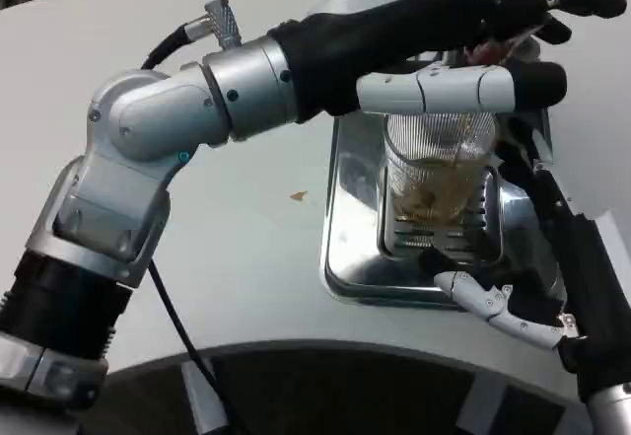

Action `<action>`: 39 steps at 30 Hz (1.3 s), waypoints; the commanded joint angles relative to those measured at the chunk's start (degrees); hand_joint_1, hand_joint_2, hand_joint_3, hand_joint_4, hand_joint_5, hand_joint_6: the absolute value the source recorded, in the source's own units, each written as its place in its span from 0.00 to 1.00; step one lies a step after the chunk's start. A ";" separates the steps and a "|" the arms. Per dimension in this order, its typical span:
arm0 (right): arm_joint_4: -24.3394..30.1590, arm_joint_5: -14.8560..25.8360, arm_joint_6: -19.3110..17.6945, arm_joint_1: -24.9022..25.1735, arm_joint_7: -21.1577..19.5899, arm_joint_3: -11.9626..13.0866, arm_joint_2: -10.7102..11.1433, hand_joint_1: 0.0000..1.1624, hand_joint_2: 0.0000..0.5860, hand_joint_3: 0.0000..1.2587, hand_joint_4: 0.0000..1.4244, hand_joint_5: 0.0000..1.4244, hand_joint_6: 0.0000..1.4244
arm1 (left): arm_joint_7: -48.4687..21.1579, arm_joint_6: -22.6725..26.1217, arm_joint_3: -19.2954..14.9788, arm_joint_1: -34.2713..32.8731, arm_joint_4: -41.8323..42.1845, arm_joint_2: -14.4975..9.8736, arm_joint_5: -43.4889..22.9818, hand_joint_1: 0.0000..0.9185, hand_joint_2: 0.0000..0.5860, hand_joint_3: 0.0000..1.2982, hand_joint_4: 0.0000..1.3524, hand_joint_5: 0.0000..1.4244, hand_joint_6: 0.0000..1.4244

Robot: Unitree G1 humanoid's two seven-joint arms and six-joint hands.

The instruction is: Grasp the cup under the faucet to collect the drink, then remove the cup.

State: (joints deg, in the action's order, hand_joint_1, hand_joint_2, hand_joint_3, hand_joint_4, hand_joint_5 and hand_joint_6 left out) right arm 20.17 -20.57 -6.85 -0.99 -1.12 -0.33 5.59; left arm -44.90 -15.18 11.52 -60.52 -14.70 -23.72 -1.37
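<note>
**Cup on the drip tray, drink collecting**

The ribbed clear cup point(439, 174) stands upright on the slotted grate of the steel drip tray point(345, 248), at the far right of the white table point(246, 238), with a yellowish drink in its lower part. The left hand point(463, 36) reaches across from the left, above the rim, its fingers stretched to the right; one white finger passes above the far side of the cup's rim. Whether it presses something behind the cup, I cannot tell. The right hand point(537, 257) hangs at the near right of the tray, fingers spread and holding nothing, one fingertip point(463, 287) near the tray's front edge, apart from the cup.

Done well, this step probably means keeping the cup upright and centred on the grate while it fills, then closing the fingers around the ribbed wall below the rim before lifting straight up, without tilting.

No brand, label or writing can be read anywhere.
</note>
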 commanded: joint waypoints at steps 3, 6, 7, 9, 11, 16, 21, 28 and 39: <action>-3.25 0.34 -0.55 3.12 -0.87 -0.43 0.77 0.72 0.33 0.04 0.07 0.09 0.00 | -2.15 -0.99 0.62 0.47 -0.97 -0.53 0.81 0.00 0.16 0.11 0.05 0.10 0.12; -4.32 -0.30 -0.55 4.25 -1.82 -0.49 0.95 0.72 0.33 0.04 0.07 0.09 0.00 | -2.14 -1.27 0.62 0.23 -1.54 -0.43 0.83 0.00 0.16 0.11 0.05 0.10 0.12; -4.64 -0.29 -0.49 4.57 -2.05 -0.45 0.99 0.72 0.33 0.04 0.07 0.09 0.00 | -2.12 -1.35 0.61 0.17 -1.68 -0.41 0.83 0.00 0.16 0.11 0.05 0.10 0.12; -5.35 -0.63 -0.44 5.20 -2.93 -0.31 1.06 0.72 0.34 0.04 0.07 0.09 0.00 | -2.20 -1.59 0.64 0.03 -2.10 -0.39 0.83 0.00 0.16 0.11 0.05 0.10 0.12; -5.97 -0.74 -0.36 5.76 -3.53 -0.24 1.17 0.72 0.34 0.04 0.07 0.09 0.00 | -2.30 -1.86 0.70 -0.04 -2.55 -0.37 0.84 0.00 0.16 0.11 0.05 0.10 0.12; -7.71 -0.66 -0.41 7.29 -4.30 -0.29 1.72 0.72 0.34 0.04 0.07 0.09 0.00 | -2.45 -2.52 0.72 -0.34 -3.67 -0.26 0.93 0.00 0.16 0.11 0.05 0.10 0.12; -9.98 -0.43 -0.43 9.72 -4.60 -0.20 2.26 0.71 0.34 0.05 0.06 0.08 0.00 | -2.56 -3.27 0.73 -0.97 -5.09 -0.20 0.97 0.00 0.16 0.11 0.05 0.10 0.12; -11.74 0.07 -0.27 11.60 -4.59 -0.10 2.60 0.70 0.35 0.05 0.06 0.07 0.00 | -3.04 -4.67 0.97 -2.11 -7.22 0.01 1.11 0.00 0.17 0.12 0.05 0.10 0.12; -13.52 0.62 -0.24 12.92 -4.74 -0.16 2.71 0.69 0.36 0.05 0.06 0.07 0.00 | -3.31 -7.22 1.98 -3.39 -9.68 0.43 2.28 0.00 0.17 0.12 0.05 0.10 0.12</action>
State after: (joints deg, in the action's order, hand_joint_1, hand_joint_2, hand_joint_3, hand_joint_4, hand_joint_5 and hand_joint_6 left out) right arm 7.14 -20.42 -6.83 12.07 -5.27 -0.46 8.42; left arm -46.36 -22.09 11.88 -64.32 -23.25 -23.33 -1.37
